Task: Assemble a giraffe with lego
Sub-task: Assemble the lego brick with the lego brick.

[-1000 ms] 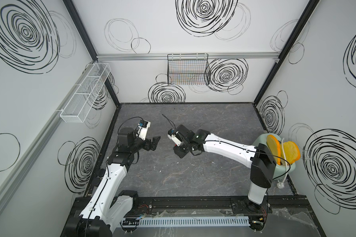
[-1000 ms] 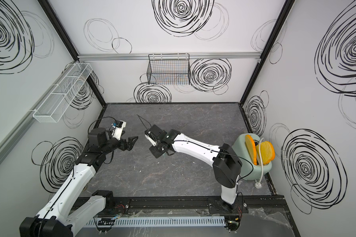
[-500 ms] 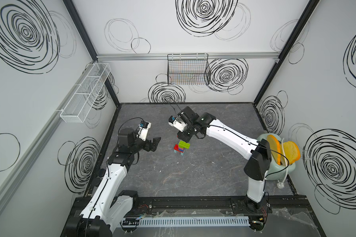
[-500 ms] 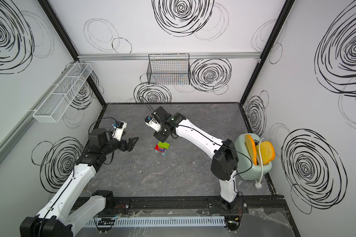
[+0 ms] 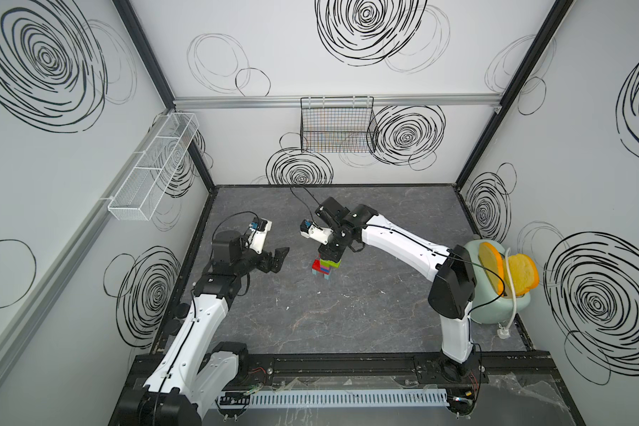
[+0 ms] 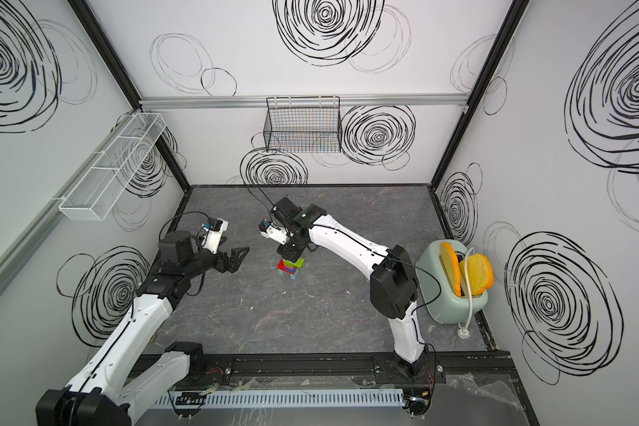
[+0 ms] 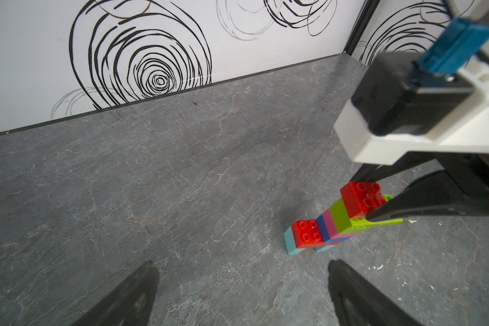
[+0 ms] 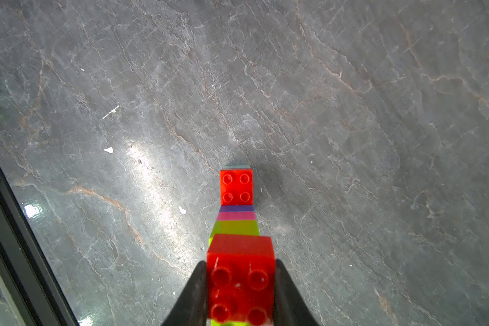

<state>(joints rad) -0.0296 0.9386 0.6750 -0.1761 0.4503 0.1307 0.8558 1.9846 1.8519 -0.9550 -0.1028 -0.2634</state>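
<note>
The giraffe (image 5: pixel 324 268) (image 6: pixel 289 268) stands on the grey table near its middle, on cyan legs with a red body. Its blue, pink and lime neck (image 8: pixel 235 223) slants up to a lime head. My right gripper (image 8: pixel 240 264) (image 5: pixel 329 255) comes down from above and is shut on the red top brick (image 8: pixel 241 282) (image 7: pixel 360 197), which sits on the head. In the left wrist view the giraffe (image 7: pixel 333 225) shows whole, with the right gripper's black finger (image 7: pixel 424 206) beside the top brick. My left gripper (image 5: pixel 279 258) (image 7: pixel 242 265) hangs open and empty, left of the figure.
A mint toaster (image 5: pixel 495 306) holding two yellow toast slices stands at the table's right edge, its white cord and plug (image 5: pixel 504 332) trailing forward. A black wire basket (image 5: pixel 336 125) hangs on the back wall and a white wire shelf (image 5: pixel 152 173) on the left wall.
My right gripper lifted back toward the rear wall, uncovering the figure, then came down onto its head with the red brick between the jaws. The left arm has stayed put.
</note>
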